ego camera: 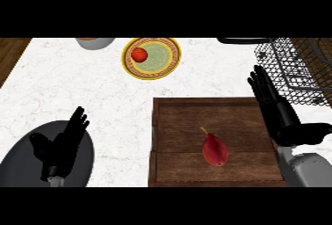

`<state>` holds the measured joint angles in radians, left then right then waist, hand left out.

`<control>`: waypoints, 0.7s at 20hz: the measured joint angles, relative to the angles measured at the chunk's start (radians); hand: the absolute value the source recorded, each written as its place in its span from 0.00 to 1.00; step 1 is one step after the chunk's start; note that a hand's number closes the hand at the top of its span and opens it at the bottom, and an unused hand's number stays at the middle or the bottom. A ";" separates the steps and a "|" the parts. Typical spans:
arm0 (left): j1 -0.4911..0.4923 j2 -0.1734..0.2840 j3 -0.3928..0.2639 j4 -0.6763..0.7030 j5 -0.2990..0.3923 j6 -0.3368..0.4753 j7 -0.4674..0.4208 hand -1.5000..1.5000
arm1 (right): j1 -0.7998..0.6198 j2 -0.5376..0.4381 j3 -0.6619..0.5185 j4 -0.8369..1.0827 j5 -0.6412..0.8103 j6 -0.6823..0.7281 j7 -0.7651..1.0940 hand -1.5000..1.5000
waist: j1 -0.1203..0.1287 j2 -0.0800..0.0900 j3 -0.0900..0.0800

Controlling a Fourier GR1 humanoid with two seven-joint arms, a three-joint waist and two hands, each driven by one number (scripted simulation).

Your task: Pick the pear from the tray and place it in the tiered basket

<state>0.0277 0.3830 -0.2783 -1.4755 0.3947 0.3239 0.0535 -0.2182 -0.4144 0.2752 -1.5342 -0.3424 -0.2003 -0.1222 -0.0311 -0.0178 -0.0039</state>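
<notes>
Pear [214, 150] lies near-centre on the wooden tray [188, 114], untouched. Your right hand [277, 107], fingers straight and holding nothing, hangs along the tray's right edge: bring it left, then curl round the fruit. Tiered basket [295, 70] waits far right.

Tiered basket [295, 66] cut off at top and right edges; grey bowl [95, 42] clipped at top, contents unclear; tray [194, 114] bottom edge cropped; right hand [279, 110] hides tray's right rim.

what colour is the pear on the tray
Deep red, with a yellowish stem; the pear shows in the head view.
</notes>
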 measured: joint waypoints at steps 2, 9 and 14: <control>-0.031 0.004 0.008 0.002 -0.011 -0.013 0.011 0.50 | 0.006 0.006 0.015 -0.060 0.012 -0.006 0.040 1.00 | 0.009 0.006 0.002; -0.085 0.086 0.043 -0.043 -0.015 -0.071 0.031 0.50 | -0.043 0.032 0.134 -0.017 0.184 -0.141 0.221 0.00 | 0.019 0.010 -0.005; -0.081 0.098 0.054 -0.047 -0.005 -0.112 0.026 0.50 | -0.002 0.100 0.210 -0.010 0.383 -0.391 0.399 0.00 | 0.022 0.012 0.000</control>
<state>-0.0538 0.4810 -0.2240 -1.5225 0.3894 0.2115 0.0798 -0.2200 -0.3146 0.4850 -1.5438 0.0405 -0.5915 0.2769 -0.0093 -0.0057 -0.0044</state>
